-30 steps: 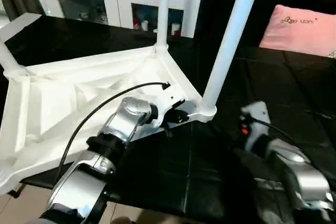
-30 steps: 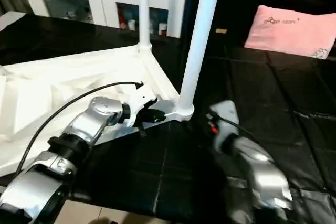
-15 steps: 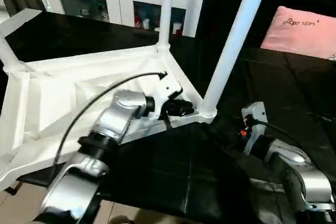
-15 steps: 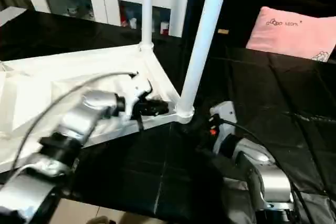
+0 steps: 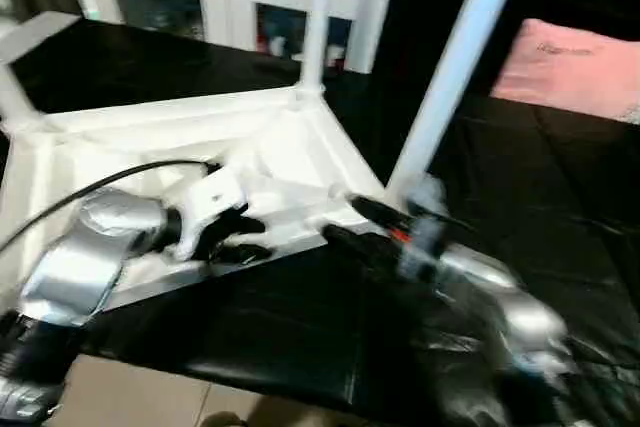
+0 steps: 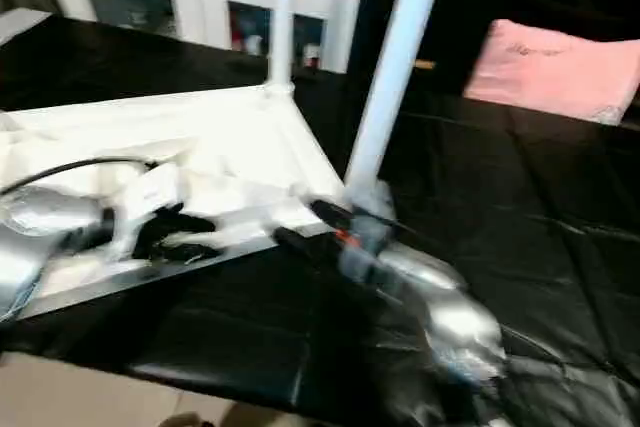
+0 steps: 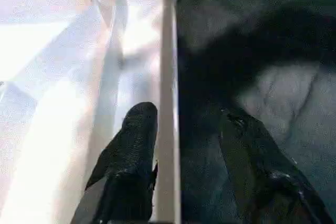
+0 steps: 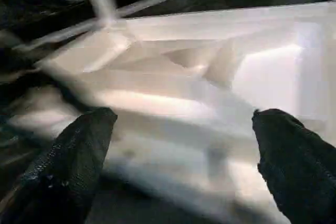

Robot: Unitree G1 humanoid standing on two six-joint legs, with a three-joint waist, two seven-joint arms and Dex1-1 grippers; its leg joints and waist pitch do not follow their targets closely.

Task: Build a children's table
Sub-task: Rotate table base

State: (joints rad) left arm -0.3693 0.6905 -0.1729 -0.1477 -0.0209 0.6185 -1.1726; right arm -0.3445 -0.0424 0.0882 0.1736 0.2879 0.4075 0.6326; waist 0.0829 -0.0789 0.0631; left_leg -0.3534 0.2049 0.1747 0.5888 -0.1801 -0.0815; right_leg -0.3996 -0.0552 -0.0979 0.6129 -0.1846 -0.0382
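Left claw (image 7: pixel 181 145) spread astride tabletop (image 7: pixel 63 51) rim in wrist view, right claw (image 8: pixel 178 150) spread wide

Upturned tabletop (image 5: pixel 150 147) lies left, pillow (image 5: pixel 570 72) far right.

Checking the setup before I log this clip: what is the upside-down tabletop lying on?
The tabletop lies ribbed side up on a black cloth-covered surface. At least three legs rise from its corner sockets. What lies beneath the cloth is covered and cannot be seen.
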